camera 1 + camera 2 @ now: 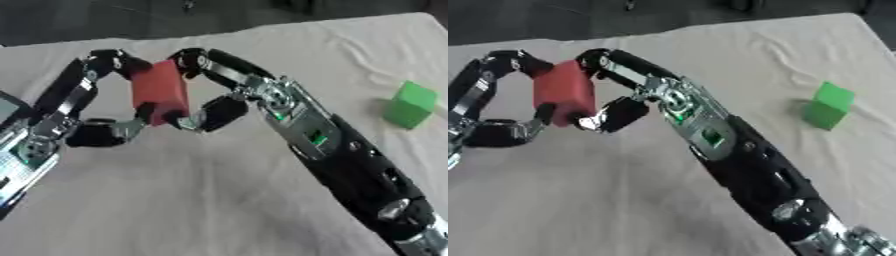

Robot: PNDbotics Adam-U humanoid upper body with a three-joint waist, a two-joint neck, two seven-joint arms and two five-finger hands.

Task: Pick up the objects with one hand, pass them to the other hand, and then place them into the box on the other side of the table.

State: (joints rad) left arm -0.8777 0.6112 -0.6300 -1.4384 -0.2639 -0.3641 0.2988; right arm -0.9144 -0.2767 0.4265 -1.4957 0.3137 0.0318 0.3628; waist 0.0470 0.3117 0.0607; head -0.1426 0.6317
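Nearby, green block on cloth-covered table, unobstructed.

Paired head views, down over table

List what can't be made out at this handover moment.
- Box for placing: shows in neither eye view.
- Red block: its left and right sides are covered by fingers of the left hand and the right hand.
- Which hand bears the block: unclear.
- Green block: its far faces are hidden.
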